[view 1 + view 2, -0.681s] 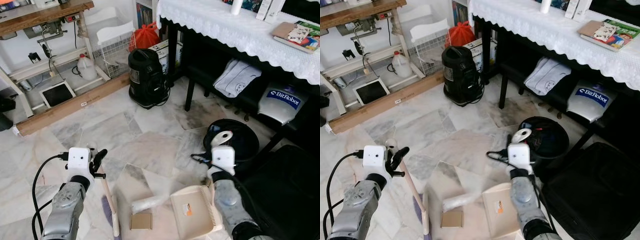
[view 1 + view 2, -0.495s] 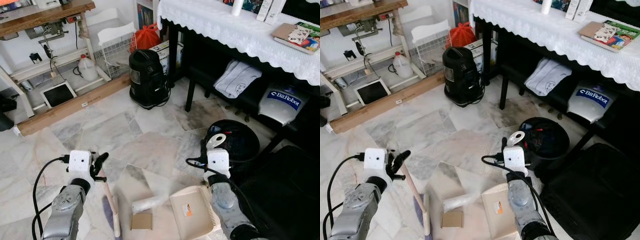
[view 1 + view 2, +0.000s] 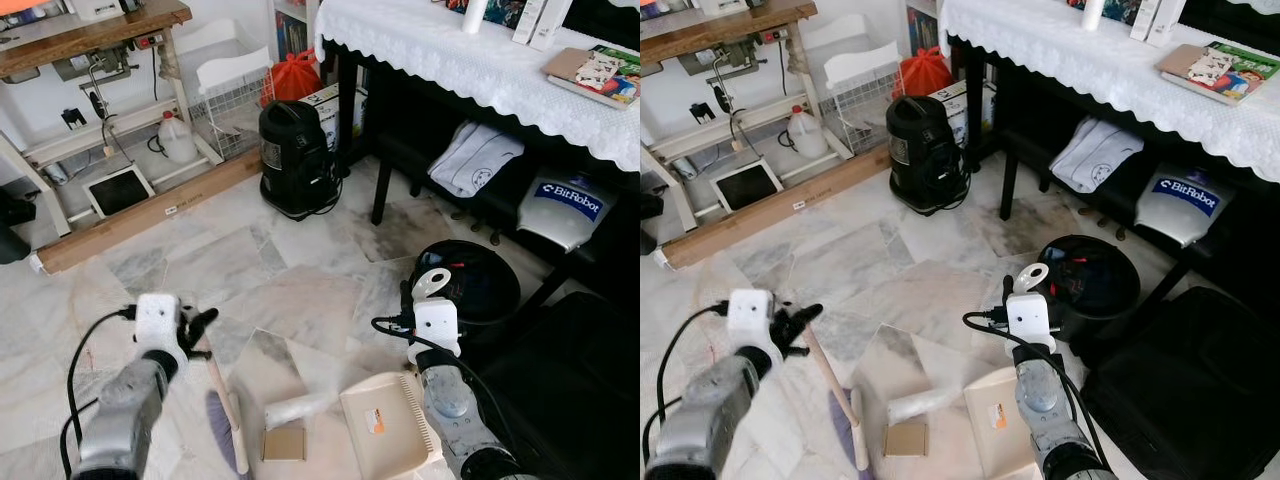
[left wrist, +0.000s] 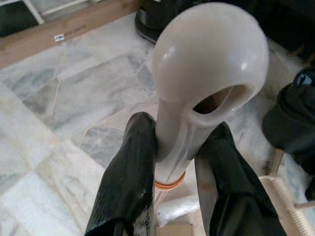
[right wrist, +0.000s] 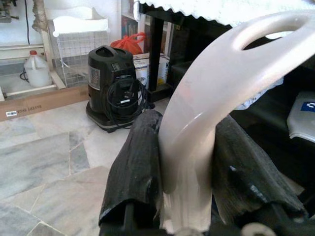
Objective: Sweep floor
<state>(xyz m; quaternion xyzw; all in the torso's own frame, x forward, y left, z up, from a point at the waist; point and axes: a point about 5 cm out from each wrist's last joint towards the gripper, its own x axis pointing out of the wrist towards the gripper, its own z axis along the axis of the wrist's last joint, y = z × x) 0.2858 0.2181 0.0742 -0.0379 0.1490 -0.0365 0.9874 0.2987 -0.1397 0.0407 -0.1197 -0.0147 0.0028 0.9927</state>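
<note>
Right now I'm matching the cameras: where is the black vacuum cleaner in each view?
Left eye: black vacuum cleaner upper middle, by the table leg.
Right eye: upper middle too.
Left wrist: dark shape beyond the broom handle.
Right wrist: beyond the dustpan handle, at.
Shared landmark: long brown box beside it.

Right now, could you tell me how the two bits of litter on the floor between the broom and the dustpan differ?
The plastic wrapper is whitish, crumpled and rolled into a long tube; the cardboard piece is brown, square and lies flat. The wrapper lies nearer the dustpan, the cardboard just behind it, closer to the robot. Both rest on the marble floor between the broom and the dustpan, not yet swept in.
</note>
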